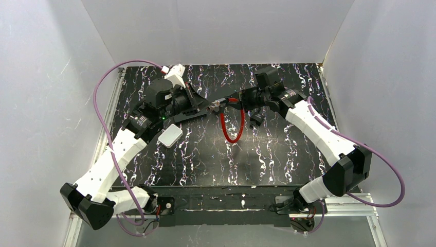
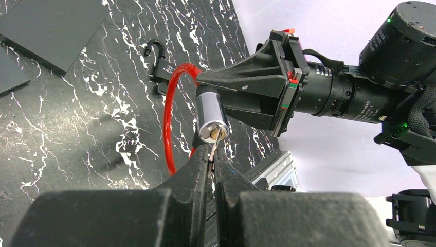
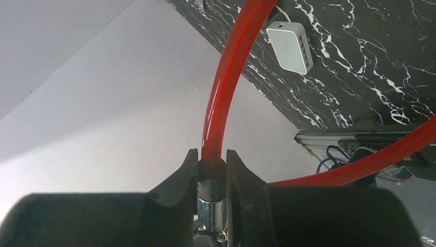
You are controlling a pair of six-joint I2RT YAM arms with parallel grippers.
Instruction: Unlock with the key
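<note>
My left hand is clenched on the key, whose tip sits at the keyhole in the face of the lock, held up off the bench. My right hand grasps that chrome lock by its sides, with the red cable looping out of it. I judge the pick-up and lining-up done and insertion begun; turning the key and freeing the cable are left. I cannot tell how deep the key sits, nor whether it is turned at all. Its ring is hidden between my fingers, and the cable's locked end lies behind the right hand. Beyond, on the bench, a white box lies well apart.
</note>
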